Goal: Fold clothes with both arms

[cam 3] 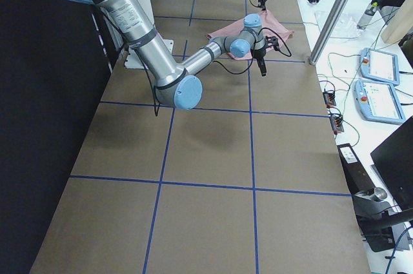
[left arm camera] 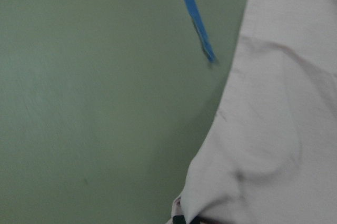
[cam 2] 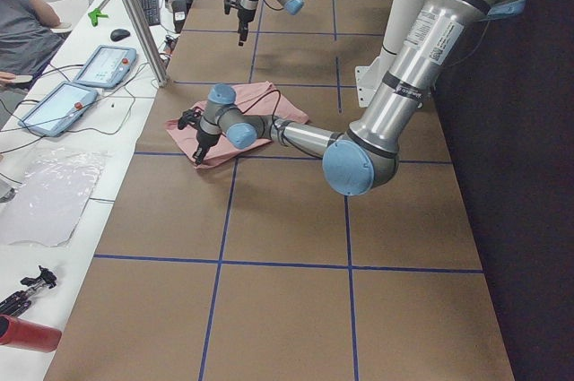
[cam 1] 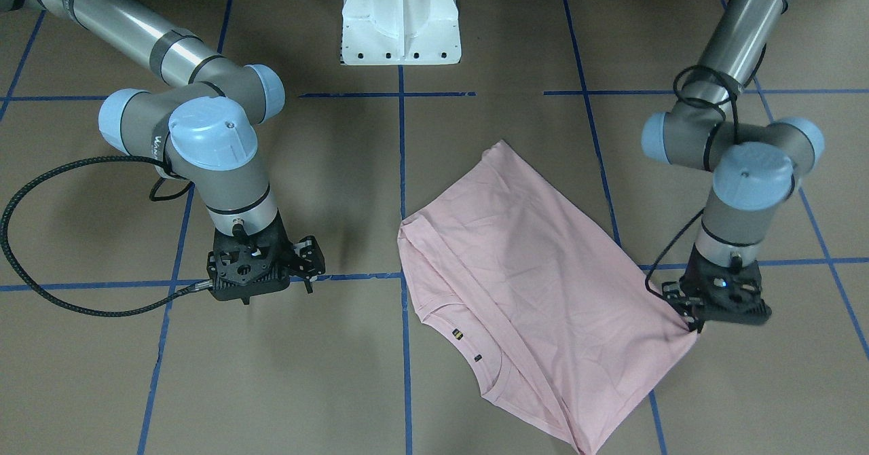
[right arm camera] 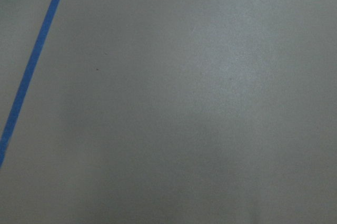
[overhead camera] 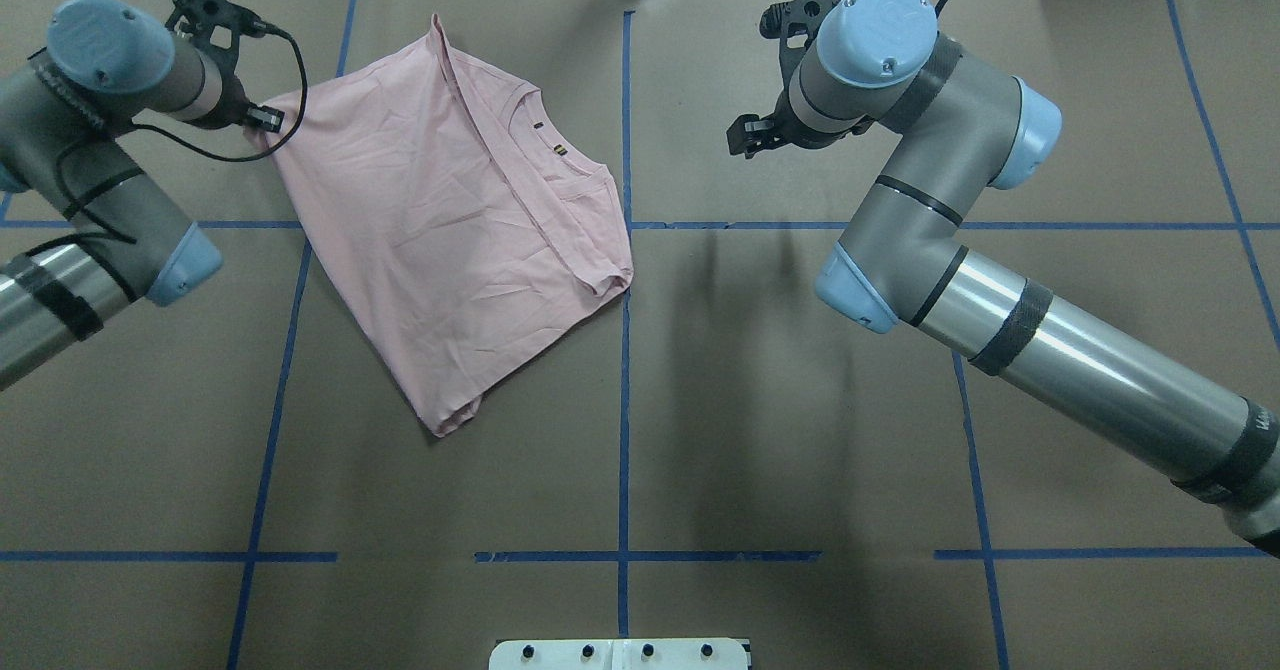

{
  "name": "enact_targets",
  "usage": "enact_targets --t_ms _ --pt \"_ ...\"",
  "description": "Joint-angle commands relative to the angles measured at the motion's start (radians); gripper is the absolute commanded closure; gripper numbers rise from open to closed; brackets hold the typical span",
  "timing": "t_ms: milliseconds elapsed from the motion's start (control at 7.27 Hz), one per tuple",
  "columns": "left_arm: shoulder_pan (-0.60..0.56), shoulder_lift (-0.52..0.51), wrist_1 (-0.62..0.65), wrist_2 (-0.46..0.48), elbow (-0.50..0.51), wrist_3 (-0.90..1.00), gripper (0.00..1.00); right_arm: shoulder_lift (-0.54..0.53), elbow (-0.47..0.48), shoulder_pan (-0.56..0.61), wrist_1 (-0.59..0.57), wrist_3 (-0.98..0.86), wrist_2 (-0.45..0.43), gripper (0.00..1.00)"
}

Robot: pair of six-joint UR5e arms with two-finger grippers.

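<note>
One pale pink T-shirt (overhead camera: 440, 250) is lying flat on the table's (overhead camera: 800, 430) left half, toward the far edge. It's sitting skewed vs the blue tape grid (overhead camera: 623, 370), plain side up, neckline (overhead camera: 545, 140) pointing right toward the centre line. L gripper (overhead camera: 268, 118) is sitting low at the shirt's far-left corner, jaws clamping the cloth there. Fabric is running taut into them, so prob. it's holding that corner ready to lift or drag for a fold. R gripper (overhead camera: 745, 137) is hovering over bare table on the right, well apart from the shirt and carrying nothing. Whether its jaws are spread or closed — can't tell, as its wrist cam is showing only table + tape. Judging from this, R arm is keeping clear of the cloth — it'll need a 2nd corner before any two-arm fold.
</note>
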Motion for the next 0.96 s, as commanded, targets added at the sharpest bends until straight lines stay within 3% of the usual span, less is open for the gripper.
enact_targets --t_ms 0,138,275,413,550,688,825 --pt "-0.035 -0.163 -0.156 0.006 0.282 0.024 1.00 -0.001 0.000 0.000 0.000 0.000 0.001 0.00" --pt "-0.044 -0.147 -0.184 0.010 0.278 0.026 0.89 0.001 0.002 0.000 0.000 0.008 0.003 0.00" --pt "-0.044 -0.087 -0.229 0.010 0.253 0.026 0.01 0.013 0.002 -0.008 -0.002 0.037 0.004 0.00" --pt "-0.075 -0.067 -0.248 0.000 0.243 0.058 0.00 0.047 0.000 -0.020 -0.003 0.125 0.004 0.00" --pt "-0.154 -0.068 -0.244 -0.119 0.240 0.169 0.00 0.106 -0.013 -0.062 -0.018 0.250 -0.002 0.01" --pt "-0.175 -0.044 -0.245 -0.155 0.204 0.188 0.00 0.160 -0.041 -0.107 -0.032 0.350 -0.009 0.08" --pt "-0.173 -0.010 -0.239 -0.155 0.141 0.176 0.00 0.238 -0.088 -0.162 -0.058 0.459 -0.064 0.34"
